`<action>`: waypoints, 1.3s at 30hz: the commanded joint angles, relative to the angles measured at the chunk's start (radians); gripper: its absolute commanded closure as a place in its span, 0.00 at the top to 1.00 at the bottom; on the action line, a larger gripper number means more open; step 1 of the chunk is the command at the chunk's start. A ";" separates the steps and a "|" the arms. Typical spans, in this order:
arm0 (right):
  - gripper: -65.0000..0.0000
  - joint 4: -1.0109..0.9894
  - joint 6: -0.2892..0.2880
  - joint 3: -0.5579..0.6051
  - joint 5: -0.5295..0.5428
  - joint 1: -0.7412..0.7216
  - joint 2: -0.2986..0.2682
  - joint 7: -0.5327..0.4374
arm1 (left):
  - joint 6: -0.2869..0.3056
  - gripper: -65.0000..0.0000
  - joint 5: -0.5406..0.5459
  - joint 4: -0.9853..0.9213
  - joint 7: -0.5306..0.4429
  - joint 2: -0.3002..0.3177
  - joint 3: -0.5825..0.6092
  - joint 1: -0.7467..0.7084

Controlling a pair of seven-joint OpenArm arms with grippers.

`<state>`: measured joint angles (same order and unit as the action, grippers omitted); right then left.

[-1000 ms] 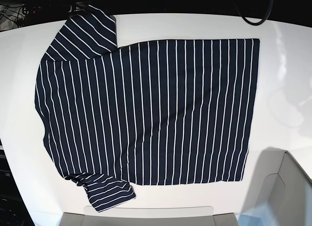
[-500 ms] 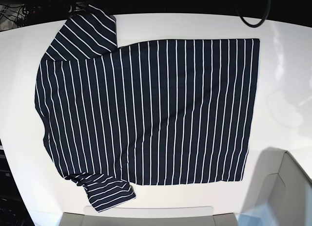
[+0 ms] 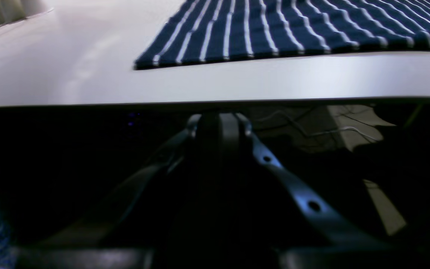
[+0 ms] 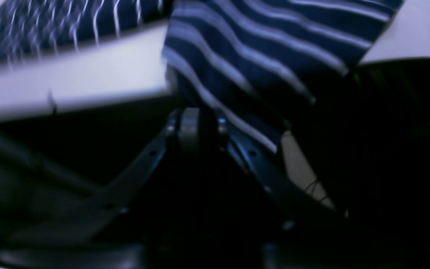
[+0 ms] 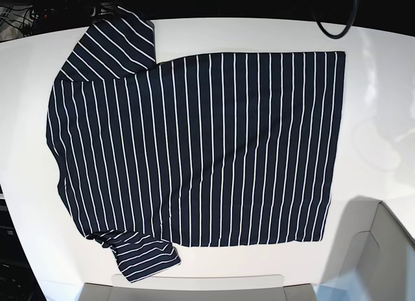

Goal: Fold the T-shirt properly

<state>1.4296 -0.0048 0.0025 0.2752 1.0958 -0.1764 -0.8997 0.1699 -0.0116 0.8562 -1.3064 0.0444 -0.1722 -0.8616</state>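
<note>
Striped T-shirt (image 5: pixel 194 152) spread flat on the white table (image 5: pixel 376 87), both arms parked below the table's edge.

Nearest, each wrist view shows its own gripper, left gripper (image 3: pixel 218 125) and right gripper (image 4: pixel 196 119), dark and blurred under the rim, gripping nothing; how far either is parted I cannot tell. Beyond the right one, at 1 o'clock, a sleeve hangs over the edge. Farther on, the shirt's body covers the tabletop, hem toward 3 o'clock in the base view.
</note>
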 commanded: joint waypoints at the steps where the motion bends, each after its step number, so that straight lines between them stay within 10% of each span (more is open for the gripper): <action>1: 0.19 0.086 -0.004 -0.005 0.049 0.034 -0.041 0.007 | -0.002 0.14 0.006 0.007 -0.029 0.002 -0.002 -0.023; 7: 0.31 0.314 -0.004 -0.005 0.316 0.123 -0.251 0.176 | -0.002 0.14 0.005 0.007 -0.029 0.002 0.000 -0.023; 17: 0.41 0.241 -0.004 0.004 0.746 0.102 -0.478 0.190 | -0.002 0.14 0.008 0.007 -0.028 0.002 -0.003 -0.021; 26: 0.41 0.198 -0.004 0.006 0.858 0.039 -0.545 0.202 | -0.002 0.14 0.008 0.007 -0.028 0.002 -0.003 -0.020; 39: 0.41 0.119 -0.004 -0.002 0.881 -0.208 -0.503 0.508 | -0.008 0.14 0.009 0.007 -0.028 0.002 -0.003 -0.018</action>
<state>1.5383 -0.0029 0.0093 1.1545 0.8825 -0.6643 -0.3859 0.1646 -0.0078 0.8574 -1.3037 0.0467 -0.1722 -0.8593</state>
